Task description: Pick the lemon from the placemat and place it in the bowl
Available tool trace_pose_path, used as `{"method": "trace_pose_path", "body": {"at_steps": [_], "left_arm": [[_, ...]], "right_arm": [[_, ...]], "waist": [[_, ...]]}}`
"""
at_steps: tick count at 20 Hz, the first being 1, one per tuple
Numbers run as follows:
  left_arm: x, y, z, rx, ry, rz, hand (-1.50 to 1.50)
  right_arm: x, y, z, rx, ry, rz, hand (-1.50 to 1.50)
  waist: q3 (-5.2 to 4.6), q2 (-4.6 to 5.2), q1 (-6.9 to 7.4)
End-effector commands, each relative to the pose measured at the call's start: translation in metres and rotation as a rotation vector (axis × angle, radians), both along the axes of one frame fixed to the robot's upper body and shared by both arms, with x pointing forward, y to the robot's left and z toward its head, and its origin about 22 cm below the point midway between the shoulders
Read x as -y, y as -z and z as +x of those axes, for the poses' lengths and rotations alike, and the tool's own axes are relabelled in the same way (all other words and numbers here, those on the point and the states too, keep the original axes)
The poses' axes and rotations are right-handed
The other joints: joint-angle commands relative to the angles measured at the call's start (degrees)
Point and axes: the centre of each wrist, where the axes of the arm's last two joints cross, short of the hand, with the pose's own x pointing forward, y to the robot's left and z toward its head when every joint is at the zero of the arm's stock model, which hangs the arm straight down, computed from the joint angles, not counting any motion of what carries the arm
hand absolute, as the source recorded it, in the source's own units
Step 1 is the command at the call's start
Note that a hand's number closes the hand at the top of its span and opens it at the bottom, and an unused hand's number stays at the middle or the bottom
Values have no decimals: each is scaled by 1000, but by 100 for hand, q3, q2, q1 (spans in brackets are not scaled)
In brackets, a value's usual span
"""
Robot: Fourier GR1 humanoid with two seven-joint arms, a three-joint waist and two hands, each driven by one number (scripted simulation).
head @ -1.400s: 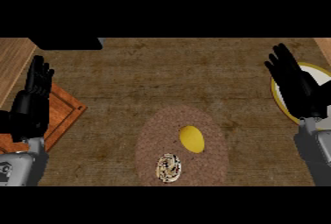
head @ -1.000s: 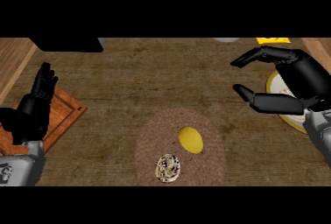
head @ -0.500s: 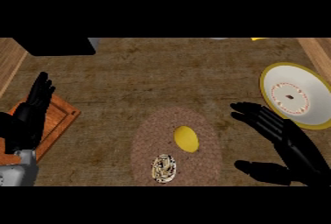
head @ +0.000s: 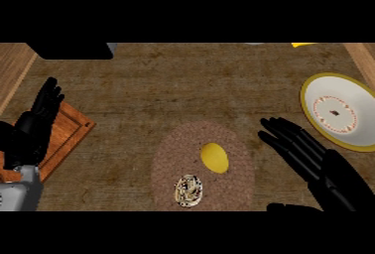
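A yellow lemon (head: 214, 157) lies on the round brown woven placemat (head: 203, 167) in the lower middle of the head view. A small patterned round object (head: 188, 190) sits on the same mat, just below the lemon. The white bowl with a yellow rim (head: 342, 112) stands at the right edge. My right hand (head: 311, 158) is open, fingers straight, to the right of the lemon and apart from it, below the bowl. My left hand (head: 35, 126) is open at the left edge, fingers up, resting.
A wooden board (head: 64, 134) lies under my left hand at the left. A dark box (head: 70, 50) sits at the top left of the counter. A small yellow thing (head: 302, 44) shows at the top right edge.
My right hand has come down from beside the bowl to the lemon's right, fingers opening straight. The view shifted, so more of the bowl shows. The lemon has not moved on the mat.
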Motion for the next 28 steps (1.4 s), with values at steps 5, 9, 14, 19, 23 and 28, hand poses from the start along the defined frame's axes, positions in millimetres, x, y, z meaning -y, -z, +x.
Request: {"method": "trace_pose_path", "body": {"at_steps": [5,9,14,19,23,28], "left_arm": [[-6,4,6,-5,31,-11,0],[-3,-11,7,14,34,-1,0],[2,-1,9,26,21,-2,0],[0,1,6,-9,13,-7,0],[-5,5,13,2,1,-8,0],[0,12,0,-1,10,-18,0]], "right_arm": [[-43,-53,23,-56,14,-240,-150],[-62,-52,36,-152,51,-427,-150],[-93,-41,69,-294,17,-559,-150],[-116,-16,85,-399,-27,-652,-150],[-128,-15,77,-465,-21,-778,-150],[-144,11,76,-471,28,-856,-150]], "waist": [[-14,23,134],[-11,11,156],[-6,29,157],[2,23,112],[-1,15,36],[3,10,45]]}}
